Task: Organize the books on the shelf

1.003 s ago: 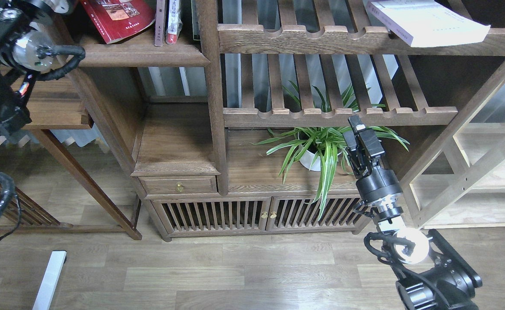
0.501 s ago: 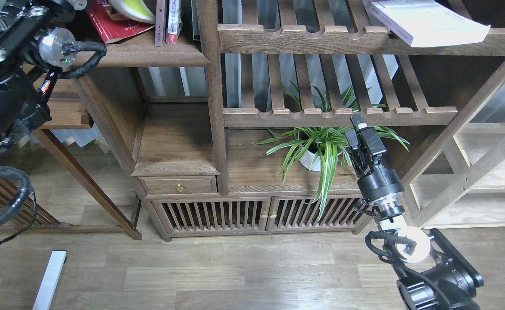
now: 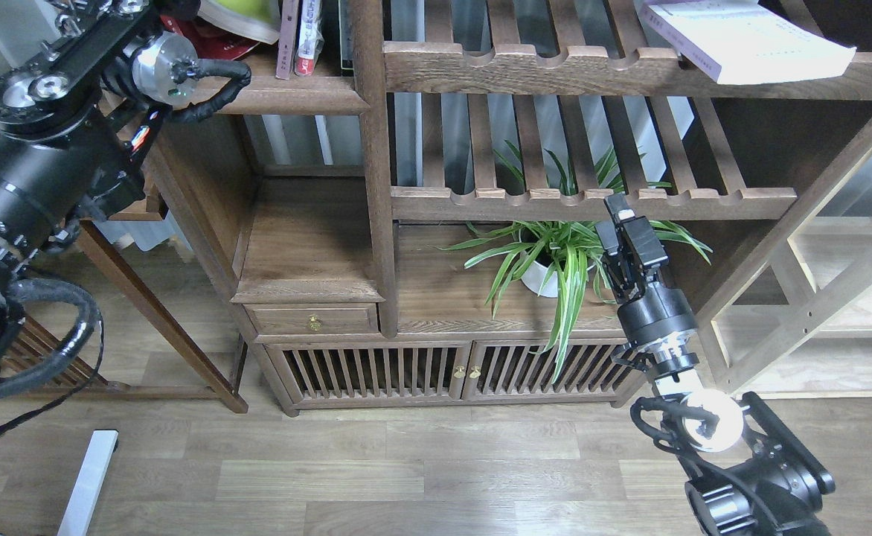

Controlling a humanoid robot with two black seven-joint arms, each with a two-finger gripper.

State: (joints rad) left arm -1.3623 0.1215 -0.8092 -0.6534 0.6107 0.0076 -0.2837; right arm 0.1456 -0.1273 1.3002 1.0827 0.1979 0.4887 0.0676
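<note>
- The left arm (image 3: 49,149) reaches up toward the top-left compartment, and its far end runs out past the top edge, so the left pincer is out of sight and I cannot say what it holds.
- On the dark shelf (image 3: 287,93) with the rounded front edge lies the dark red book (image 3: 216,46), mostly covered by the yellow-green book (image 3: 239,15) above it.
- Just beside them two thin books (image 3: 298,37) stand upright against the post.
- The thick white book (image 3: 748,37) lies flat on the upper slatted rack (image 3: 555,67) at the right, well apart from the other two.
- The right gripper (image 3: 616,212) points upward in front of the lower slatted rack (image 3: 592,202), near the leaves of the potted plant (image 3: 547,260). Its fingers look close together with nothing between them, though it is too dark to be sure.
</note>
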